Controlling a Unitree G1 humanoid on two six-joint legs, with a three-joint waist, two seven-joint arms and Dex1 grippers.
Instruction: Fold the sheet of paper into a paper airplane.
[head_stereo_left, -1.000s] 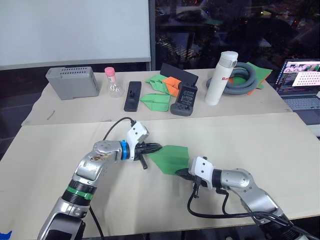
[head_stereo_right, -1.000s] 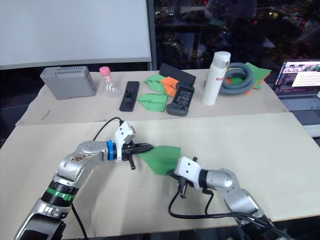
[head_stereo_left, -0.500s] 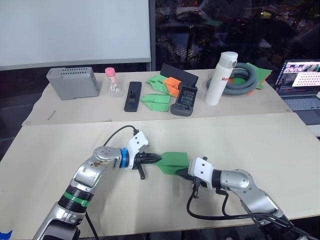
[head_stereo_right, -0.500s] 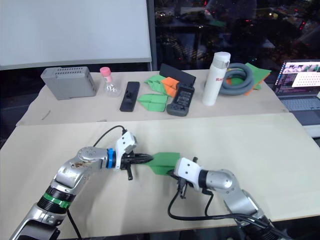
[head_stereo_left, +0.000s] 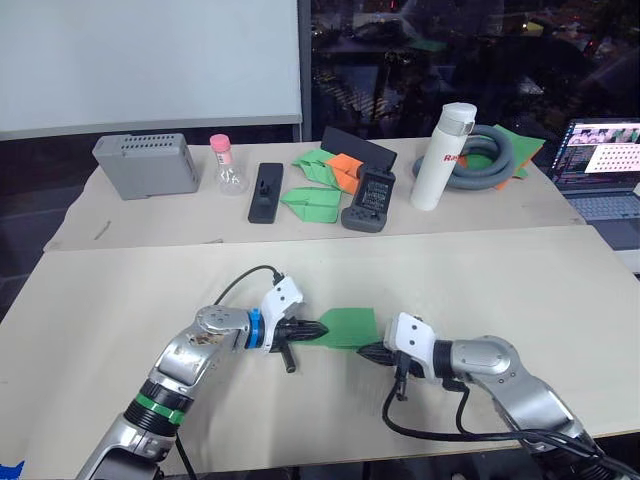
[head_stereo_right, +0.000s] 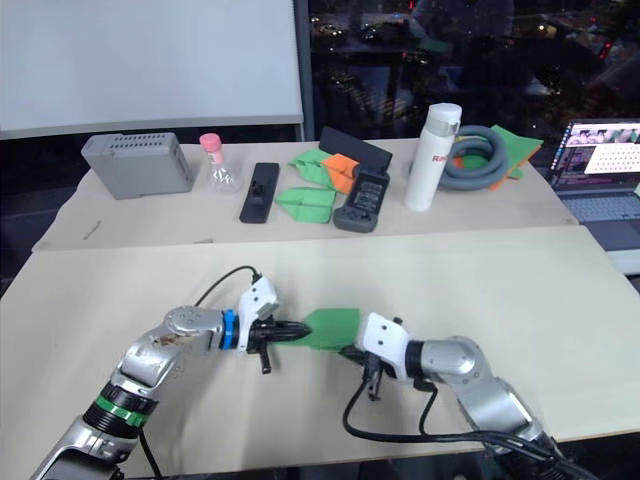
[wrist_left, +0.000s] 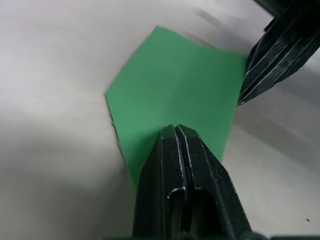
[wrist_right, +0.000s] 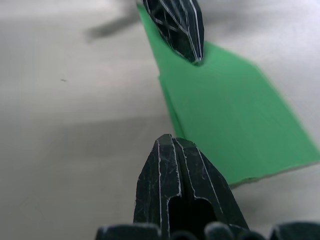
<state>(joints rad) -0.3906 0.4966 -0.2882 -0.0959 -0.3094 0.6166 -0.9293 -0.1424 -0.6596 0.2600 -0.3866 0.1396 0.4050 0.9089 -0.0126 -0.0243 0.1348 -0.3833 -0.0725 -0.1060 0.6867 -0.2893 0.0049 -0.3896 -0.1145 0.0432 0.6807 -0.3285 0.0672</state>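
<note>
- The sheet of paper (head_stereo_left: 345, 327) lies folded over on the surface, between the two grippers.
- The left gripper (head_stereo_left: 312, 330) has its fingers pressed together, tips on the paper's near edge.
- The right gripper (head_stereo_left: 368, 351) mirrors it from the paper's other side, fingers together.
- Likely creasing an early fold; next, press along the fold without shifting the paper.

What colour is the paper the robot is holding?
Bright green. The sheet of paper shows best in the left wrist view.
</note>
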